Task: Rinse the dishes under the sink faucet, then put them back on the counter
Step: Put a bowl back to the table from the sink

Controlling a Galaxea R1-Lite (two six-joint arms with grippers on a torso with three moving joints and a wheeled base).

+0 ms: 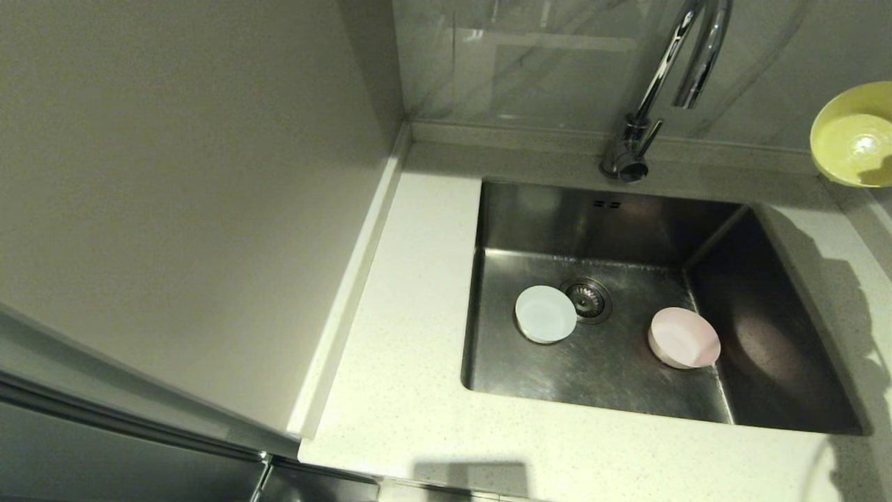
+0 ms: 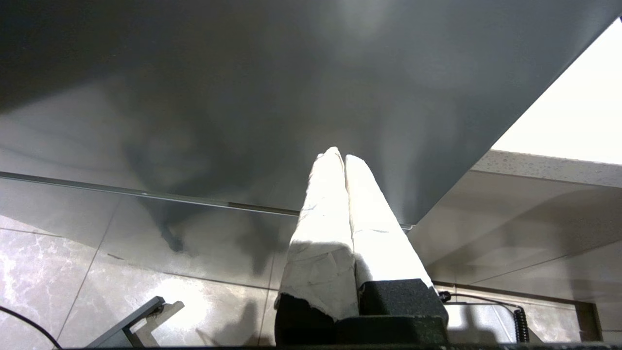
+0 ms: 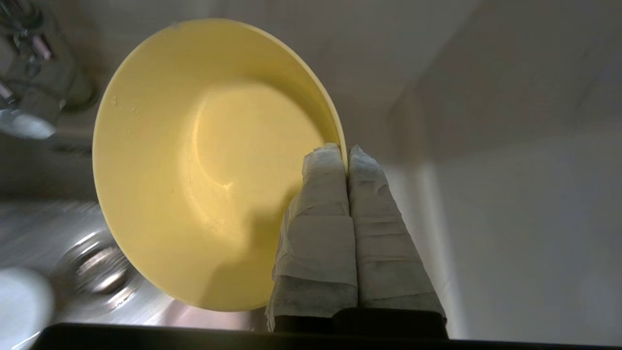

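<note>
We hold the small round yellow-green plastic bowl (image 3: 204, 165) by its rim in our clenched right gripper (image 3: 346, 151), up at the far right, past the deep brushed steel sink (image 1: 627, 223), with the white speckled stone counter (image 1: 867, 307) directly below it.

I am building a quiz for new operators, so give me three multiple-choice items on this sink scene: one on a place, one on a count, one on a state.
1. Where is the white bowl?
A. on the counter
B. in the sink, beside the drain
C. under the faucet spout

2. How many bowls lie in the sink?
A. one
B. two
C. three

3. What is the right gripper doing?
A. hanging open and empty
B. shut on the faucet lever
C. shut on the rim of the yellow-green bowl

Key: 1 B, it rests on the basin floor next to the strainer. 2 B, the white one and the pink bowl. 3 C, its fingers pinch the rim in the right wrist view.
</note>
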